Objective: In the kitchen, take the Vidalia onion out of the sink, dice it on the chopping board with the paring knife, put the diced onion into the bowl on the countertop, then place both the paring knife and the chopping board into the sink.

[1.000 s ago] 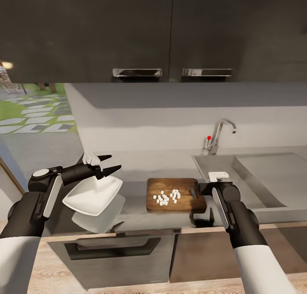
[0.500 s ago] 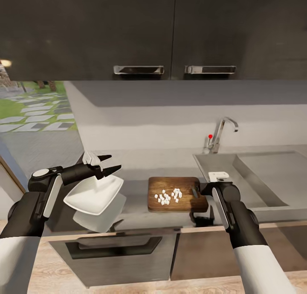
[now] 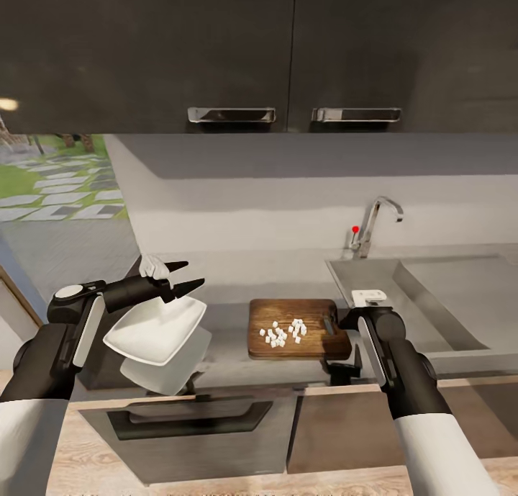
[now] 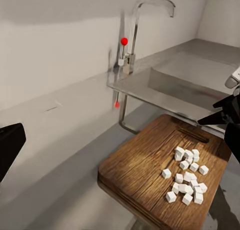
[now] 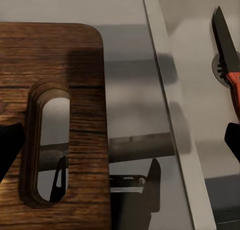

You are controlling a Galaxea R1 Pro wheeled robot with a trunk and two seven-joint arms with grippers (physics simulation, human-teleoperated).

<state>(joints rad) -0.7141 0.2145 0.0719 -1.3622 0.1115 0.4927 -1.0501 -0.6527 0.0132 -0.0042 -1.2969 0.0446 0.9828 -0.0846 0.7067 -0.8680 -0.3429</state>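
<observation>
While the left jaws (image 3: 188, 276) stand open and empty above the bowl (image 3: 155, 328) on the countertop and the right jaws (image 3: 344, 370) stand wide at the chopping board (image 3: 296, 330) slot, the bowl should be below the board's edge before the diced onion (image 3: 283, 332) is tipped in.

Dark upper cabinets (image 3: 288, 50) w/ two chrome handles (image 3: 232, 114) hanging over a pale grey back wall (image 3: 252, 194). Window (image 3: 50, 186) at left showing grass & stepping stones outside. Below, grey drawer front (image 3: 194, 424) w/ recessed dark handle sitting above light wood floor (image 3: 93, 467). Soft light reflecting off cabinet doors.
</observation>
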